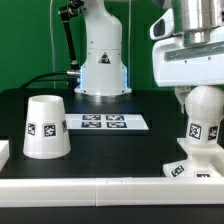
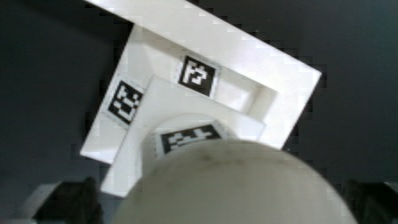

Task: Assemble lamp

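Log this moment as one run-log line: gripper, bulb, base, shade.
gripper: opening around bulb | bulb: upright over base | base: exterior view's right, table front | shade: standing alone, exterior view's left | marker board: untouched

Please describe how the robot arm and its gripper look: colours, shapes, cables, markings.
The arm is glossy white with rounded segments and black joints; its base glows blue, and a black cable runs beside it. The gripper hangs from a boxy white-and-grey hand; its fingers are mostly hidden. I see a small triangular marking on the arm.
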Controlling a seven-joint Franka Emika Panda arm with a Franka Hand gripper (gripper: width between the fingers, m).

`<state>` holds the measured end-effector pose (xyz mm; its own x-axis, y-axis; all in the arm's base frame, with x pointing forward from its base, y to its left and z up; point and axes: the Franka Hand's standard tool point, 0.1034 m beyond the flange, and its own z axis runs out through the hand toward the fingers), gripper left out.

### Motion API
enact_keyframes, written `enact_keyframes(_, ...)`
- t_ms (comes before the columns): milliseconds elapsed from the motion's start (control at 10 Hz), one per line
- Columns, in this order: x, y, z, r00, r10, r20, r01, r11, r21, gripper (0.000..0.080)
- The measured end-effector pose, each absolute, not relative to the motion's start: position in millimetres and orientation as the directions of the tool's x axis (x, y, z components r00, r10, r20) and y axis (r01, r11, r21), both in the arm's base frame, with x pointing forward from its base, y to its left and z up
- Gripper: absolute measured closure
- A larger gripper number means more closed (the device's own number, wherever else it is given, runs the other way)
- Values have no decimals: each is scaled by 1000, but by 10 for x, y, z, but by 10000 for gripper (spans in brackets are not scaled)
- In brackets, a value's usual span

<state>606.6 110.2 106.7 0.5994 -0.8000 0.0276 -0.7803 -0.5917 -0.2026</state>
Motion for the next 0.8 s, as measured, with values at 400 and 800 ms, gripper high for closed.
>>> enact_keyframes(400, 6067, 1068, 1150, 846, -524, 94, -504, -845, -179, 100)
enact_keyframes(800, 6053, 1103, 1141, 974, -162, 156, -146, -983, -111, 100)
